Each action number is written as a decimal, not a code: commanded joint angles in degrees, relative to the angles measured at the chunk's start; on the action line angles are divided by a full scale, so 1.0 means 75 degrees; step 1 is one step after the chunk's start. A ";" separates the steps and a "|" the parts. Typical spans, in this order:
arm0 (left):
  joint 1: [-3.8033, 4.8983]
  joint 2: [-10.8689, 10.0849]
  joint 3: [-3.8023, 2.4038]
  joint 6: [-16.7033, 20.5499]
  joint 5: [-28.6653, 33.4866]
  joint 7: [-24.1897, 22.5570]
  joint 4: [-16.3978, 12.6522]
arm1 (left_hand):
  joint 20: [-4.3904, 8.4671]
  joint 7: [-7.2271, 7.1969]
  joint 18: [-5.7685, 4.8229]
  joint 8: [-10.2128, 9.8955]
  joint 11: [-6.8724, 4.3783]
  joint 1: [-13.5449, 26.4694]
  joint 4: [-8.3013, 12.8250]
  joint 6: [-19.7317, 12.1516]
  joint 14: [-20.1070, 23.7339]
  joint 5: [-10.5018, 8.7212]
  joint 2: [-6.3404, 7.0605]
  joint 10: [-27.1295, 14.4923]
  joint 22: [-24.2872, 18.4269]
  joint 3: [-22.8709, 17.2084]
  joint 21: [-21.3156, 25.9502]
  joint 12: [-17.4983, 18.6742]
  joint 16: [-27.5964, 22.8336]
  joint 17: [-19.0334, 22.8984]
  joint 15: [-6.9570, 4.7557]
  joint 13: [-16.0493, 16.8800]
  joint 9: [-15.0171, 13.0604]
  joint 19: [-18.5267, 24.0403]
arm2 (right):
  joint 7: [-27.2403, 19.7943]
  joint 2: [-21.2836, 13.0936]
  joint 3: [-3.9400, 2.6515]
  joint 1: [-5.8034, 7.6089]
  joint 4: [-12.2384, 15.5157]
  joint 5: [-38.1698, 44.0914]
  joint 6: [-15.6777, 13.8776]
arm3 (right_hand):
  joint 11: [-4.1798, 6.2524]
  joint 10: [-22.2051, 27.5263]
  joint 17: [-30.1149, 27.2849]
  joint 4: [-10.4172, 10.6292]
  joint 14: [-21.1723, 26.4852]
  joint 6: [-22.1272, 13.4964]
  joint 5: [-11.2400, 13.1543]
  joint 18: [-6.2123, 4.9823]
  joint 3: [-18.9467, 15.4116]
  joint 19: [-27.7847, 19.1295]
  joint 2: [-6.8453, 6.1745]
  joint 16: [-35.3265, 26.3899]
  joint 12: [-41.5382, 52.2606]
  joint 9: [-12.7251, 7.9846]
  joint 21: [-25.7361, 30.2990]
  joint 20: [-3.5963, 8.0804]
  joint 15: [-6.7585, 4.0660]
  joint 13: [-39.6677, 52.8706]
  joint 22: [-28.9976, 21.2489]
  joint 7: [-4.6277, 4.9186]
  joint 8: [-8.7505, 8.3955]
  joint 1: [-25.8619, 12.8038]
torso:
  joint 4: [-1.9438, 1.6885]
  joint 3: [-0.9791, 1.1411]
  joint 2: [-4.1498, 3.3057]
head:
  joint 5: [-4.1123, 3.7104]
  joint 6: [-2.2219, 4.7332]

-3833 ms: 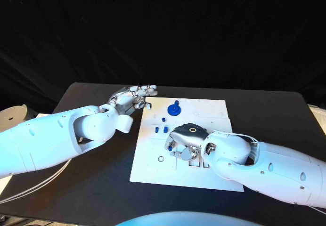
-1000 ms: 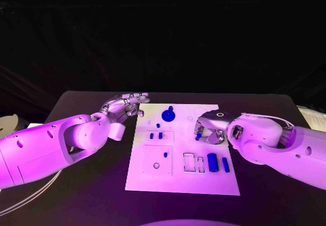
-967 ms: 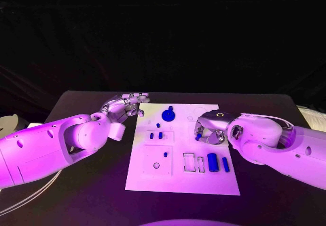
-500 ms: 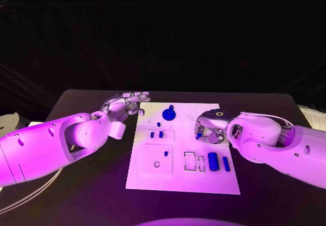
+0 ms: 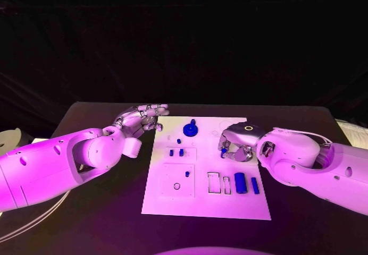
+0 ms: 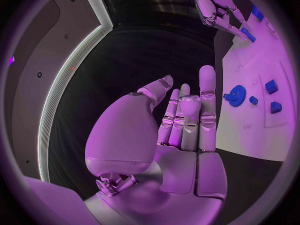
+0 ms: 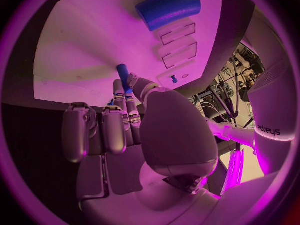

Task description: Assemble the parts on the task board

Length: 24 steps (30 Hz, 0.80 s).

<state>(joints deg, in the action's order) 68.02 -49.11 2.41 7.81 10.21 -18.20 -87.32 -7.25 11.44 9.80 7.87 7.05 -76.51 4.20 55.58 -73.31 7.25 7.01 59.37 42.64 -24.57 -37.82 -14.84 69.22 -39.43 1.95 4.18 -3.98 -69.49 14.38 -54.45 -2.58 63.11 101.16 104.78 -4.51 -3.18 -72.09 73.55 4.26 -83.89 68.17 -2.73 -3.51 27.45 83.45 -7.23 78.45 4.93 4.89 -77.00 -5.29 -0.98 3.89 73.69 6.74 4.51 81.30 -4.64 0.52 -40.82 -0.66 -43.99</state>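
Nearest on the dark worktop (image 5: pixel 115 212), the white task board (image 5: pixel 203 204) shows a bare near strip, then a row of rectangular slots with a fat blue cylinder (image 5: pixel 240 182) and a slimmer blue bar (image 5: pixel 254 185) lying at its right end. Just beyond those, over the board's right edge, the right hand (image 5: pixel 236 144) hangs with its fingers (image 7: pixel 128 92) pinched on a small blue peg (image 7: pixel 123 74); a few seconds back that hand was low over the slots near the middle of the board, so it has moved across to the right, and it has only just closed on the peg. I take that to mean the pick is done and the seating is what remains, probably in a hole further left on the board. Further left, two short blue pegs (image 5: pixel 176 152) stand in a square recess. At the far end sits the blue gear (image 5: pixel 190 129). Beside the board's far left corner the left hand (image 5: pixel 142 117) waits just as before, fingers loosely curled and holding nothing.
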 commanded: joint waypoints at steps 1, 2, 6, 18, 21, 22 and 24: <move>0.0004 0.0019 -0.0005 -0.0143 -0.0027 -0.0027 0.0005 | -0.0015 0.0010 0.0086 0.0049 0.0019 -0.0039 0.0023 -0.0050 0.0057 0.0045 -0.0022 -0.0061 -0.0008 0.0004 0.0005 -0.0017 0.0024 0.0007 -0.0008 0.0011 -0.0013 0.0046 | 0.0012 -0.0053 -0.0027 0.0047 0.0119 0.0013 -0.0381 | 0.0008 -0.0040 0.0007 0.0006 -0.0454 0.0051 -0.0035 -0.0045 0.0052 -0.0002 0.0088 0.0041 -0.0005 0.0012 -0.0040 0.0073 -0.0060 0.0004 0.0012 0.0001 0.0051 0.0045 | 0.0003 -0.0005 0.0001 | 0.0005 0.0007; 0.0004 0.0021 -0.0005 -0.0140 -0.0027 -0.0027 0.0008 | -0.0015 0.0010 0.0086 0.0049 0.0019 -0.0039 0.0023 -0.0050 0.0057 0.0045 -0.0022 -0.0061 -0.0008 0.0004 0.0005 -0.0017 0.0024 0.0007 -0.0008 0.0011 -0.0013 0.0046 | 0.0011 -0.0073 -0.0031 0.0063 0.0145 -0.0020 -0.0393 | 0.0008 -0.0040 0.0007 0.0006 -0.0454 0.0051 -0.0035 -0.0045 0.0052 -0.0002 0.0088 0.0041 -0.0005 0.0012 -0.0040 0.0073 -0.0060 0.0004 0.0012 0.0001 0.0051 0.0045 | 0.0007 -0.0006 0.0001 | -0.0005 0.0012; 0.0004 0.0026 -0.0005 -0.0112 -0.0027 -0.0029 0.0018 | -0.0015 0.0010 0.0086 0.0049 0.0019 -0.0039 0.0023 -0.0050 0.0057 0.0045 -0.0022 -0.0061 -0.0008 0.0004 0.0005 -0.0017 0.0024 0.0007 -0.0008 0.0011 -0.0013 0.0046 | 0.0012 -0.0180 -0.0060 0.0131 0.0314 -0.0125 -0.0425 | 0.0008 -0.0037 0.0006 -0.0009 -0.0454 0.0055 -0.0035 -0.0045 0.0063 -0.0002 0.0075 0.0043 -0.0018 0.0015 -0.0039 0.0078 -0.0063 0.0000 0.0011 0.0000 0.0048 0.0051 | 0.0020 -0.0002 0.0003 | -0.0035 0.0036; 0.0004 0.0032 -0.0005 -0.0080 -0.0027 -0.0028 0.0017 | -0.0015 0.0010 0.0087 0.0057 0.0019 -0.0043 0.0027 -0.0055 0.0061 0.0045 -0.0028 -0.0067 -0.0008 0.0003 0.0004 -0.0027 0.0024 0.0012 -0.0008 0.0011 -0.0013 0.0049 | -0.0016 -0.0306 -0.0146 0.0257 0.1026 -0.0438 -0.0421 | 0.0006 -0.0035 0.0005 -0.0023 -0.0453 0.0059 -0.0033 -0.0045 0.0069 -0.0003 0.0048 0.0044 -0.0033 0.0018 -0.0037 0.0083 -0.0065 -0.0003 0.0009 0.0002 0.0043 0.0048 | -0.0010 -0.0007 0.0001 | 0.0020 0.0053; 0.0003 0.0042 -0.0005 -0.0083 -0.0027 -0.0029 0.0017 | -0.0015 0.0010 0.0087 0.0057 0.0019 -0.0043 0.0027 -0.0055 0.0061 0.0045 -0.0028 -0.0067 -0.0008 0.0003 0.0004 -0.0027 0.0024 0.0012 -0.0008 0.0011 -0.0013 0.0049 | -0.0077 -0.0076 -0.0148 0.0230 0.1127 -0.0413 -0.0439 | 0.0003 -0.0029 0.0006 -0.0031 -0.0453 0.0056 -0.0034 -0.0045 0.0075 -0.0002 0.0034 0.0046 -0.0046 0.0018 -0.0038 0.0086 -0.0065 -0.0006 0.0010 0.0006 0.0036 0.0048 | -0.0009 -0.0004 -0.0003 | 0.0054 0.0047; 0.0003 0.0049 -0.0005 -0.0087 -0.0027 -0.0031 0.0018 | -0.0015 0.0010 0.0087 0.0057 0.0019 -0.0043 0.0027 -0.0055 0.0061 0.0045 -0.0028 -0.0067 -0.0008 0.0003 0.0004 -0.0027 0.0024 0.0012 -0.0008 0.0011 -0.0013 0.0049 | -0.0099 0.0017 -0.0146 0.0207 0.1155 -0.0378 -0.0441 | 0.0003 -0.0029 0.0006 -0.0031 -0.0453 0.0056 -0.0034 -0.0045 0.0075 -0.0002 0.0034 0.0046 -0.0046 0.0018 -0.0038 0.0086 -0.0065 -0.0006 0.0010 0.0006 0.0036 0.0048 | -0.0007 -0.0005 -0.0002 | 0.0066 0.0044; 0.0003 0.0061 -0.0005 -0.0094 -0.0027 -0.0032 0.0019 | -0.0015 0.0010 0.0087 0.0057 0.0019 -0.0043 0.0027 -0.0055 0.0061 0.0045 -0.0028 -0.0067 -0.0008 0.0003 0.0004 -0.0027 0.0024 0.0012 -0.0008 0.0011 -0.0013 0.0049 | -0.0145 0.0198 -0.0138 0.0140 0.1195 -0.0310 -0.0441 | 0.0003 -0.0029 0.0006 -0.0031 -0.0453 0.0056 -0.0034 -0.0045 0.0075 -0.0002 0.0034 0.0046 -0.0046 0.0018 -0.0038 0.0086 -0.0065 -0.0006 0.0010 0.0006 0.0036 0.0048 | -0.0017 -0.0009 0.0000 | 0.0082 0.0033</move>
<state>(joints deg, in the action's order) 68.02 -48.80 2.41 7.85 10.20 -18.13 -87.12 -7.25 11.44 9.79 8.09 7.25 -76.51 4.19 55.58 -73.32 7.25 7.01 59.17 42.65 -24.57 -37.82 -14.84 69.22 -39.44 1.95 4.18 -4.03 -69.49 14.18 -53.17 -3.70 64.39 109.90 102.02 -7.53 -3.10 -72.18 73.53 4.08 -84.03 68.15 -2.78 -3.51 27.62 83.39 -7.07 78.45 4.92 4.93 -77.00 -4.91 -1.25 3.88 73.74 6.77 4.70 81.46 -4.71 0.47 -40.82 -0.20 -43.64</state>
